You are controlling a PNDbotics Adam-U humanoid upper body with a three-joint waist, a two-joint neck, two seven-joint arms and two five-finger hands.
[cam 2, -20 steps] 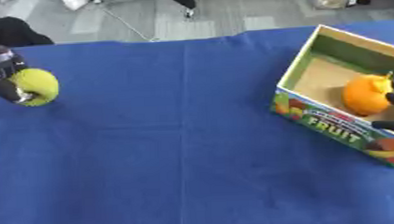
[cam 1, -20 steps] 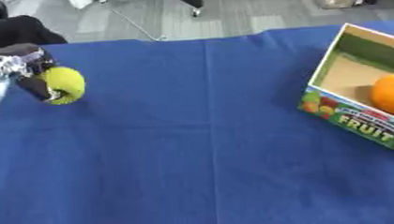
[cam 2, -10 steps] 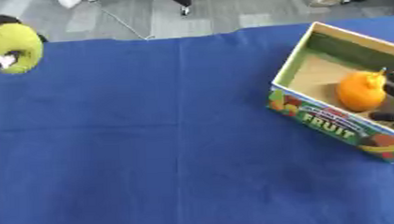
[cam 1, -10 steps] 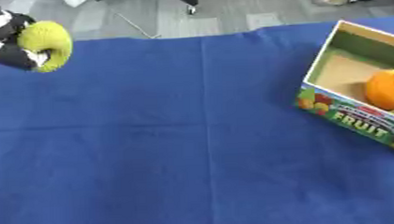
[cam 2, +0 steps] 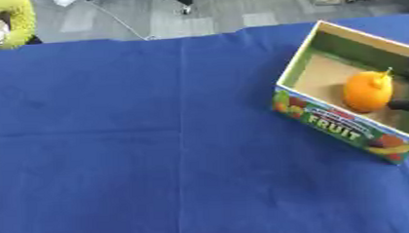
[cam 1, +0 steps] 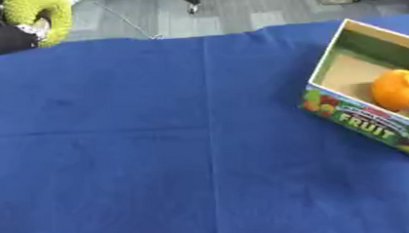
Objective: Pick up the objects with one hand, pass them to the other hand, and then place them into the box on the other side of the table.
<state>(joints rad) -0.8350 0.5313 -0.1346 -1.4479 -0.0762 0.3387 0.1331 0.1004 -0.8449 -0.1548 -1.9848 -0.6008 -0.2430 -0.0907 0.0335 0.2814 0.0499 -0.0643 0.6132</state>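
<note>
Yellow-green fruit [cam 1: 36,17]: 1, in left hand [cam 1: 9,36]; box [cam 2: 338,125]: 1 orange [cam 2: 366,91].

looks like an office or lab: grey carpet floor [cam 1: 238,12], a cable [cam 2: 119,21], a blue-clothed table [cam 1: 157,139].

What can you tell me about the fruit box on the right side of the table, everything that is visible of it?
The fruit box is an open-topped carton, cardboard by the look of it. Its outer front wall is printed with coloured fruit pictures and the word FRUIT; inside, the far wall is green and the floor tan. It stands upright on the blue tablecloth at the table's right side, turned at an angle to the edge. An orange fruit with a small stem lies inside. A dark fingertip of the right hand shows above the box.
</note>
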